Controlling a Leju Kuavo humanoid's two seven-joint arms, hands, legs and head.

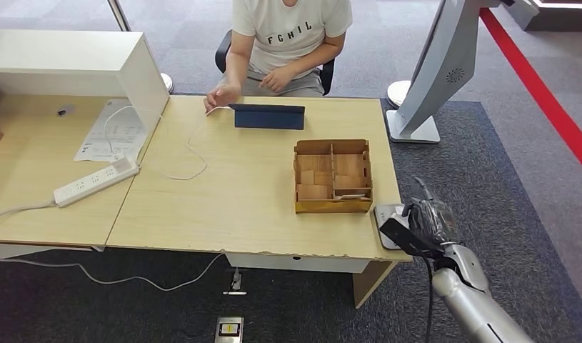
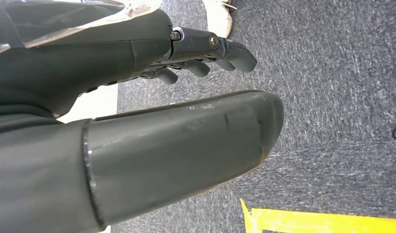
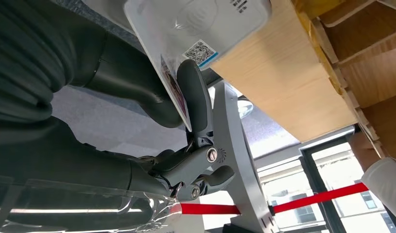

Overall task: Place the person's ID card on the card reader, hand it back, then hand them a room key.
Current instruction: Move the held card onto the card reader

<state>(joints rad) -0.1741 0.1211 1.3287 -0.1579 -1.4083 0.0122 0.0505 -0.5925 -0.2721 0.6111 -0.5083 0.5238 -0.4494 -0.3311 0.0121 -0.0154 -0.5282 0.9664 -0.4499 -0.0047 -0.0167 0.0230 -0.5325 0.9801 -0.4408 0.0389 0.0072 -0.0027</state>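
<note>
Right hand (image 3: 186, 145) is pinching the ID card (image 3: 174, 90) edge-on, just beside the reader (image 3: 200, 24); thin grip is risking slippage. Left hand (image 2: 196, 53) is hanging, fingers loosely apart, empty.

My station faces a light wood desk (image 1: 245, 193) on grey carpet (image 1: 488, 179), with a second desk (image 1: 31, 164) butted against it at my left carrying a white raised shelf unit (image 1: 73, 61). A red barrier belt (image 1: 538, 89) runs diagonally at far right, beside a grey kiosk stand (image 1: 434, 78). A black office chair (image 1: 223, 53) sits behind the desk, and yellow floor tape (image 2: 327, 221) marks the carpet.
</note>
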